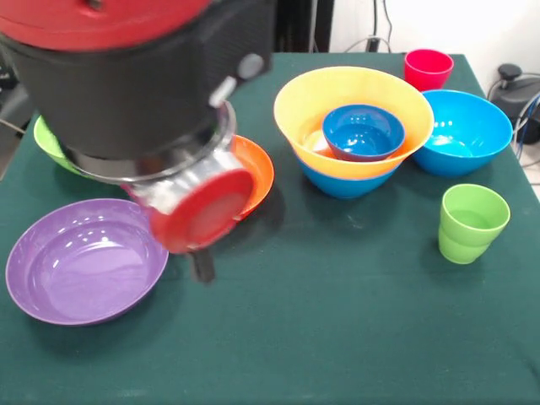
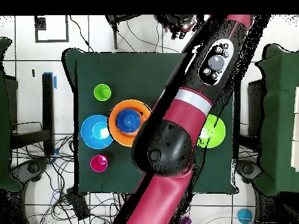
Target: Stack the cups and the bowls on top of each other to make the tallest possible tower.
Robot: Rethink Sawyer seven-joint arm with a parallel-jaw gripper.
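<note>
The tower stands right of centre: a yellow-orange bowl [image 1: 358,94] [image 2: 114,114] nested in a blue bowl [image 1: 346,182], with a small blue bowl [image 1: 364,132] [image 2: 128,120] inside it. Another blue bowl [image 1: 465,132] [image 2: 96,131] sits beside it. A red-pink cup [image 1: 428,67] [image 2: 98,163] and a light green cup [image 1: 472,223] [image 2: 102,91] stand apart. An orange-red bowl [image 1: 257,171], a purple bowl [image 1: 83,261] and a lime green bowl [image 1: 49,142] [image 2: 212,132] lie on the left. My gripper [image 1: 202,266] hangs high between the purple and orange-red bowls, mostly hidden by the wrist.
The big red and black arm [image 1: 126,76] [image 2: 169,146] covers the table's left rear in the front view and the middle in the overhead view. The green table cloth [image 1: 337,321] ends close to the purple bowl and the light green cup.
</note>
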